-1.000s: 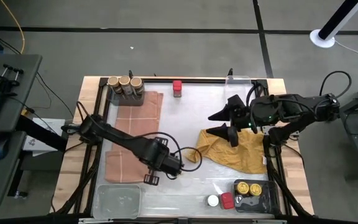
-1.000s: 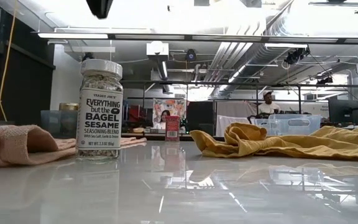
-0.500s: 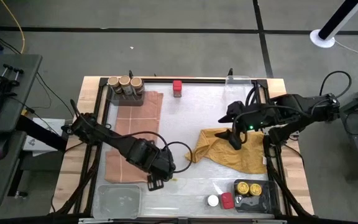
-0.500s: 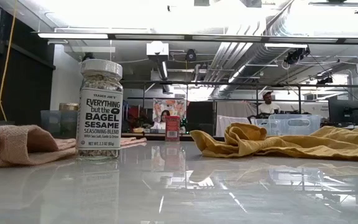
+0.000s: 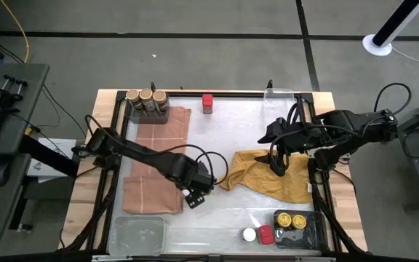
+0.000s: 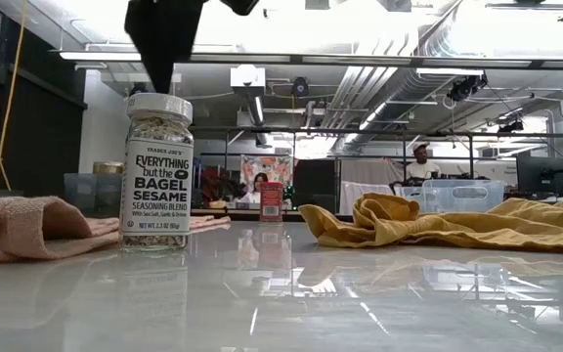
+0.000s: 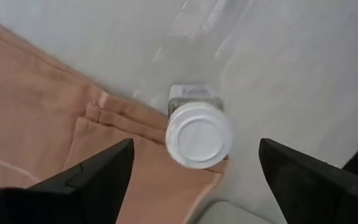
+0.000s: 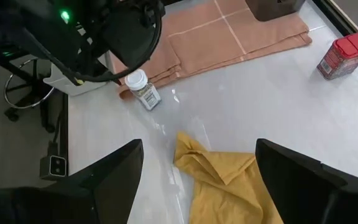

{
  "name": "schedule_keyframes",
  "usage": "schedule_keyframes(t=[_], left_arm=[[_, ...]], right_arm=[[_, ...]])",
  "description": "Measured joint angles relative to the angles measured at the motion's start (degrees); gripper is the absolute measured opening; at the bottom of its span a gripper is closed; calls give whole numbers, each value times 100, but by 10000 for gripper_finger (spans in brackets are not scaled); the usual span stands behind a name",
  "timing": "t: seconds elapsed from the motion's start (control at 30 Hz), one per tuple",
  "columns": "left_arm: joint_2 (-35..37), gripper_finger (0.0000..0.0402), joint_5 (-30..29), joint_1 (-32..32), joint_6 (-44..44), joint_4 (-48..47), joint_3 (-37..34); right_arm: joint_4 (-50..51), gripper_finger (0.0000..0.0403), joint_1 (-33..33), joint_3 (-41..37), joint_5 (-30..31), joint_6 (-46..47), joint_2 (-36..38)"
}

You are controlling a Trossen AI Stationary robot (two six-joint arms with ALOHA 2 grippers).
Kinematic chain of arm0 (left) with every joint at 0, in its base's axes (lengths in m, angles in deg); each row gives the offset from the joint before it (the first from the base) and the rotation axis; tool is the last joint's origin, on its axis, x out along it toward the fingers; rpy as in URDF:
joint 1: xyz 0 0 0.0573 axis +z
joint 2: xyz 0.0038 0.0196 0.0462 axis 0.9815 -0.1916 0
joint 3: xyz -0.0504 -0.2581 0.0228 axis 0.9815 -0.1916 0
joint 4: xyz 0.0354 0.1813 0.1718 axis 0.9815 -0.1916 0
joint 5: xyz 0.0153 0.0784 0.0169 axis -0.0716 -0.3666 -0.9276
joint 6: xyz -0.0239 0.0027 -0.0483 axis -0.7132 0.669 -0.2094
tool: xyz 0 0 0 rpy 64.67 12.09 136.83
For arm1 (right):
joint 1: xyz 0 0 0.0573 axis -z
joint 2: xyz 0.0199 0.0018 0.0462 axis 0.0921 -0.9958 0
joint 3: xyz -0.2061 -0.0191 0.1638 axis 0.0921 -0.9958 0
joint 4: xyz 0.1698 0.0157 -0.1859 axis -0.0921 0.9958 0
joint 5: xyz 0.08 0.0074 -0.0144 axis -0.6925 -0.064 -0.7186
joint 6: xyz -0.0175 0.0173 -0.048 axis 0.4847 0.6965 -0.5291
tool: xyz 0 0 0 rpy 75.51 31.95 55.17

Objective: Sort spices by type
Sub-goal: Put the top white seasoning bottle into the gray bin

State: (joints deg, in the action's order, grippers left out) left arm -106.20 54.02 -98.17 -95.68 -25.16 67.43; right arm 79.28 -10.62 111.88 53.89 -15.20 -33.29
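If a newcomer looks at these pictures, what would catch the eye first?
Probably the white-lidded bagel seasoning jar, which stands upright at the edge of the peach cloth, with the open left hand hovering directly above it. Next would be the crumpled mustard-yellow cloth on the right side of the table, where the open right hand hovers over it.

White table, spice jars, cloths, trays
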Motion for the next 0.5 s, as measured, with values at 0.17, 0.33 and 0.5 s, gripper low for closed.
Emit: schedule_keyframes(t=[0.17, 0.33, 0.5], left_arm=[[0, 333, 6, -83, -46, 224, -327], [0, 333, 8, -84, -131, 676, -578], [0, 333, -12, -81, -151, 757, -782]], right_arm=[[0, 305, 0, 0, -7, 33, 0], [-2, 305, 0, 0, -7, 227, 0], [-4, 305, 0, 0, 10, 435, 0]])
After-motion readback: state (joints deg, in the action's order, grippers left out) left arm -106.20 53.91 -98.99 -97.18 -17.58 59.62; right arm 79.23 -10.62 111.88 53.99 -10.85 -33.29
